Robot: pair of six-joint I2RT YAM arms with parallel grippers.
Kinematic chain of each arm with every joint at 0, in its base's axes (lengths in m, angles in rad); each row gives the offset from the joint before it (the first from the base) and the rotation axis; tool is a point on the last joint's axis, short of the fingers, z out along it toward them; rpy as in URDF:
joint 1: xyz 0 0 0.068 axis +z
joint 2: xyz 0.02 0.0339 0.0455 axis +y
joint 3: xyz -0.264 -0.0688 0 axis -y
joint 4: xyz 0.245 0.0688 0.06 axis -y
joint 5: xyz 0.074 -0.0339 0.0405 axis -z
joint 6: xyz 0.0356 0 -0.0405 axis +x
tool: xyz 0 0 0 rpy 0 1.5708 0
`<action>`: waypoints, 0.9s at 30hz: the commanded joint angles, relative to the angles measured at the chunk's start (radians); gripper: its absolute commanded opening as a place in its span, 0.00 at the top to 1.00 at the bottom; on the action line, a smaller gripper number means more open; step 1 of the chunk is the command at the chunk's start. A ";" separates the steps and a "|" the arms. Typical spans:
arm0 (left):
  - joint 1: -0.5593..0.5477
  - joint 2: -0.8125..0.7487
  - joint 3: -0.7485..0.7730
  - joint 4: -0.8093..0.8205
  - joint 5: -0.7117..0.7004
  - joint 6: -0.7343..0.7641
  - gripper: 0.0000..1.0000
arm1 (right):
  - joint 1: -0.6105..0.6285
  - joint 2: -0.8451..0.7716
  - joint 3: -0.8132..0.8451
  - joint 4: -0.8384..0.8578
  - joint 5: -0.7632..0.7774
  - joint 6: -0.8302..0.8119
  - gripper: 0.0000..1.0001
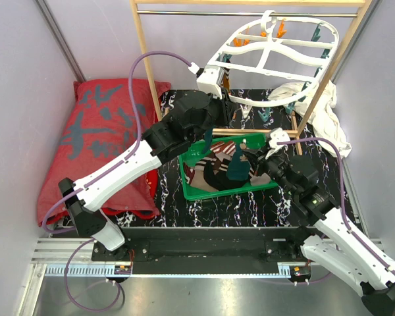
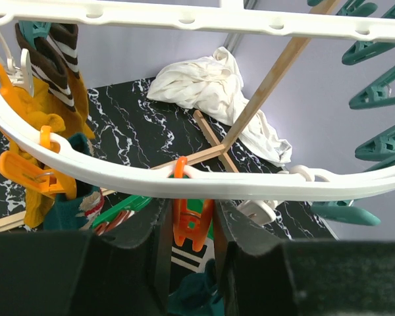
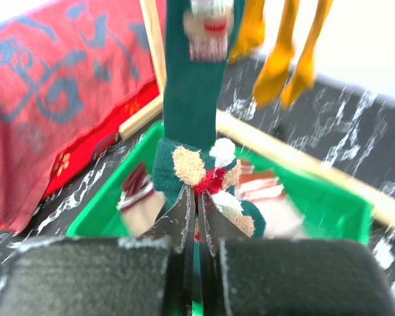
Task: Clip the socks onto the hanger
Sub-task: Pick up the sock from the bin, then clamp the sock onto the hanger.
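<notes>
The white hanger (image 1: pixel 270 52) hangs from the wooden rack; its rim (image 2: pixel 217 181) crosses the left wrist view. My left gripper (image 2: pixel 191 209) is shut on an orange peg (image 2: pixel 187 227) that dangles from that rim. A mustard sock (image 2: pixel 59 112) with a striped cuff hangs clipped at the hanger's left. My right gripper (image 3: pixel 197 197) is shut on a dark teal sock (image 3: pixel 166 172) at its tan, white and red fluffy patches, holding it upright above the green tray (image 1: pixel 197 189). That teal sock (image 1: pixel 237 168) stands below the hanger's near edge.
More striped socks (image 1: pixel 214 176) lie in the green tray. A white cloth (image 1: pixel 324 112) is bunched at the rack's right post. A red cushion (image 1: pixel 99 131) lies at the left. The rack's wooden floor bar (image 1: pixel 250 133) runs behind the tray. Teal pegs (image 2: pixel 382 85) hang along the hanger's right.
</notes>
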 commanded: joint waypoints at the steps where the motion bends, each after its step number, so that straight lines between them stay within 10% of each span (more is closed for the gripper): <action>1: 0.002 -0.046 0.057 0.020 0.030 -0.020 1.00 | 0.010 -0.006 0.023 0.196 0.015 -0.128 1.00; 27: 0.002 -0.056 0.060 0.006 0.103 -0.083 1.00 | 0.008 0.125 0.068 0.463 -0.049 -0.167 0.98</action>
